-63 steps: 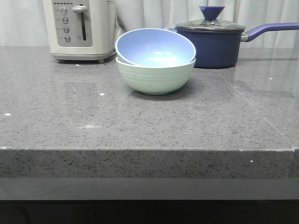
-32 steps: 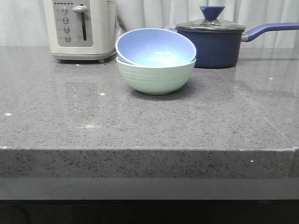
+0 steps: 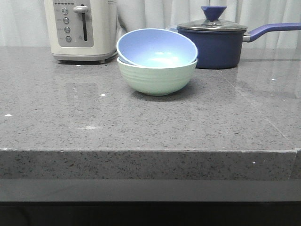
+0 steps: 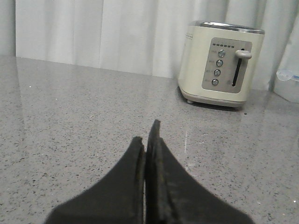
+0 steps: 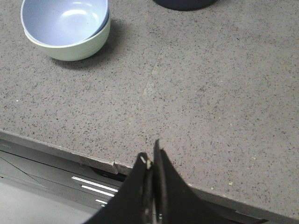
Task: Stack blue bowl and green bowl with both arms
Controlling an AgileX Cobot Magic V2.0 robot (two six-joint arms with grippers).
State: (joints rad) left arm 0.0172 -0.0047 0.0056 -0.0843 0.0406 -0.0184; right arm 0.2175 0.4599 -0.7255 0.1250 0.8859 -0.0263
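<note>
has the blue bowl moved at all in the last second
No. In the front view the blue bowl sits tilted inside the green bowl, at the same spot between the toaster and the saucepan as before.

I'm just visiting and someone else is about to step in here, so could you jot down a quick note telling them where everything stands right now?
Left gripper: shut, holding nothing, low over the counter on the toaster side.
Right gripper: shut, holding nothing, back over the counter's front edge, away from the bowls.
Bowls: the blue bowl sits inside the green bowl, slightly tilted, on the counter between the toaster and the lidded saucepan.
Done: the bowls are stacked and both arms are clear.
Left: nothing obvious; maybe check that the blue bowl's tilt is acceptable.
</note>
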